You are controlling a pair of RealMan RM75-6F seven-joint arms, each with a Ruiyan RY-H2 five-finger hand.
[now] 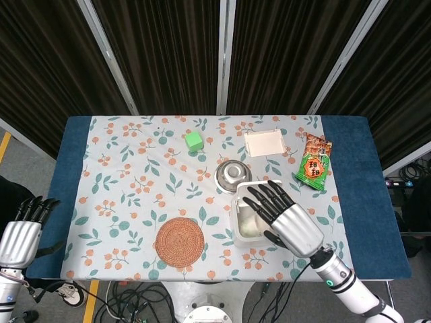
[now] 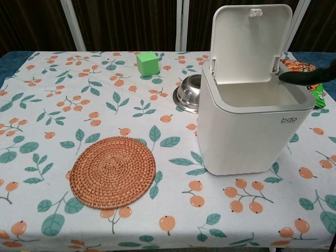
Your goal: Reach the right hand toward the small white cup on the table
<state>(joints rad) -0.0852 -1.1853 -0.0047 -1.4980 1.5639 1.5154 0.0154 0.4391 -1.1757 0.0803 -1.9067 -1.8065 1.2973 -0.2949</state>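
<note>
The small white cup shows in neither view. My right hand hovers over the open white bin, palm down, fingers spread wide and holding nothing. It covers most of the bin's opening in the head view. In the chest view only dark fingertips reach in from the right, just above the rim of the bin, whose lid stands upright. The bin's inside bottom is partly hidden. My left hand hangs off the table's left front corner, fingers apart and empty.
A steel bowl sits upside down just behind the bin. A green cube and a shallow white tray lie farther back. A snack bag lies right of the bin, a woven coaster to its left front.
</note>
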